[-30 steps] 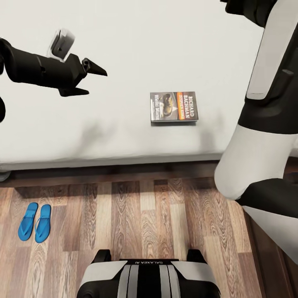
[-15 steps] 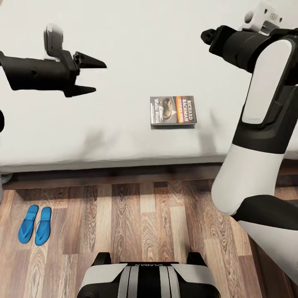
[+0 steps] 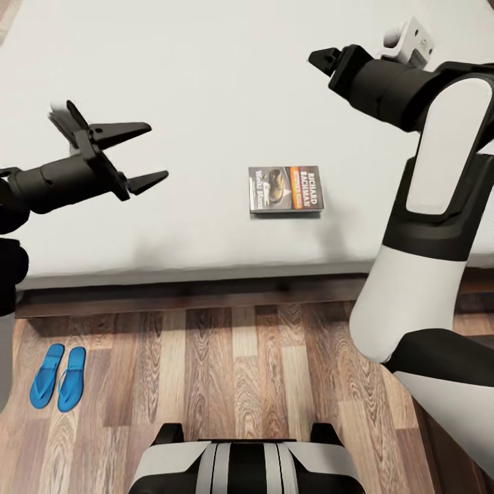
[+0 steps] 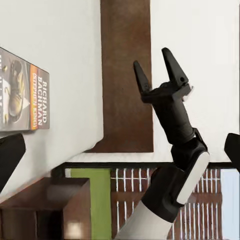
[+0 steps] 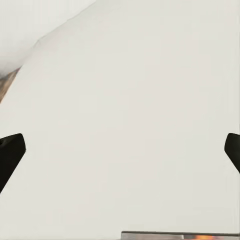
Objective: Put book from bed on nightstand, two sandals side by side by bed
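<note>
The book (image 3: 285, 190), a dark paperback with an orange picture, lies flat on the bed's pale mattress (image 3: 206, 75) near its front edge. My left gripper (image 3: 154, 152) hovers open above the mattress, well left of the book, fingers pointing toward it. My right gripper (image 3: 321, 58) is open above the mattress, beyond the book and slightly right of it. The left wrist view shows the book (image 4: 22, 95) and the right gripper (image 4: 154, 62) with its fingers spread. The two blue sandals (image 3: 58, 377) lie side by side on the wood floor at lower left, a short way from the bed frame (image 3: 206, 291).
In the left wrist view a dark headboard (image 4: 125, 75) rises behind the mattress, and a dark brown nightstand (image 4: 50, 197) stands beside the bed below it. The plank floor (image 3: 261, 370) runs between my base (image 3: 243, 466) and the bed. My right arm's white links (image 3: 412, 295) stand at the right.
My left gripper has dropped lower, toward the bed's front edge, and turned. My right gripper has swung into view and moved left over the mattress. The book and the sandals have stayed put.
</note>
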Tool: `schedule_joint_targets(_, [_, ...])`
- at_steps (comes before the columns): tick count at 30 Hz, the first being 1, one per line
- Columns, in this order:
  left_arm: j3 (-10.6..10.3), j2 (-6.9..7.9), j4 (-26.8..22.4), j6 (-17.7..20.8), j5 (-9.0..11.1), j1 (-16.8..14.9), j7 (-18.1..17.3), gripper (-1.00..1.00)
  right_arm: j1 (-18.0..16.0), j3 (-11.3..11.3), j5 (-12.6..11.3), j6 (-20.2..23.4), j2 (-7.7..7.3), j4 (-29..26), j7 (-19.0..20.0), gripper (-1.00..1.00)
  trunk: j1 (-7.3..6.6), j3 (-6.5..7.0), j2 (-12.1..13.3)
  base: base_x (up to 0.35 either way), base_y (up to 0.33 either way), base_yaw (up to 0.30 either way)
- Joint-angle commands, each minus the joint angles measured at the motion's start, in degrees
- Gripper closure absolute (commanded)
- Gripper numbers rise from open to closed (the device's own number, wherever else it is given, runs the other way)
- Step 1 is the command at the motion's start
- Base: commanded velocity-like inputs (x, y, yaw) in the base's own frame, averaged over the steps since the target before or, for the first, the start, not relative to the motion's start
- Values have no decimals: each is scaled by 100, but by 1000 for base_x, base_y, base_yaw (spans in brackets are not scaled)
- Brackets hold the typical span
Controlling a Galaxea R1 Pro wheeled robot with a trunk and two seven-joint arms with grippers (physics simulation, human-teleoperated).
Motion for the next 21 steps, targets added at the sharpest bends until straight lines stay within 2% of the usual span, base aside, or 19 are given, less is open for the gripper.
schedule_joint_targets(1, [99, 2, -2, 10, 60, 148, -93, -100, 15, -8, -140, 22, 5, -5, -52, -100, 0, 7, -1, 0, 0, 0])
schedule_joint_targets(2, [202, -4, -2, 24, 53, 299, -230, -100, 45, -8, -227, 22, 5, -6, -49, -100, 0, 17, -1, 0, 0, 0])
schedule_joint_targets(3, [375, -18, -2, 46, 43, 591, -456, -100, 119, 1, -420, 22, 5, -7, -47, -100, 0, 26, -1, 0, 0, 0])
schedule_joint_targets(4, [437, -24, -2, 56, 31, 729, -550, -100, 152, 6, -519, 22, 5, -7, -47, -100, 0, 35, -1, 0, 0, 0])
schedule_joint_targets(5, [437, -24, -2, 56, 31, 729, -550, -100, 152, 6, -519, 22, 5, -7, -47, -100, 0, 44, -1, 0, 0, 0])
schedule_joint_targets(6, [530, -32, -2, 84, -18, 990, -689, -100, 203, 18, -688, 22, 5, -8, -46, -100, 0, 54, -1, 0, 0, 0])
schedule_joint_targets(8, [602, -37, -2, 110, -109, 1227, -775, -100, 231, 22, -800, 22, 5, -9, -46, -100, 0, 72, -1, 0, 0, 0])
schedule_joint_targets(10, [665, -47, -2, 144, -296, 1452, -854, -100, 244, 21, -895, 22, 5, -10, -46, -100, 0, 91, -1, 0, 0, 0])
schedule_joint_targets(11, [691, -70, -2, 163, -454, 1590, -882, -100, 216, 17, -949, 22, 5, -15, -46, -100, 0, 100, -1, 0, 0, 0])
schedule_joint_targets(14, [692, -76, 1, 163, -593, 1637, -859, -100, 209, 19, -969, 22, 5, -19, -46, -100, 0, 128, -1, 0, 0, 0])
schedule_joint_targets(16, [693, -80, 0, 169, -804, 1658, -858, -100, 227, 40, -969, 22, 5, -21, -46, -100, 0, 147, -1, 0, 0, 0])
schedule_joint_targets(20, [685, -92, 1, 176, -940, 1649, -875, -100, 246, 49, -971, 22, 5, -20, -46, -100, 0, 184, -1, 0, 0, 0])
schedule_joint_targets(21, [677, -157, 0, 180, -1031, 1619, -870, -100, 265, 52, -967, 22, 5, -21, -46, -100, 0, 194, -1, 0, 0, 0])
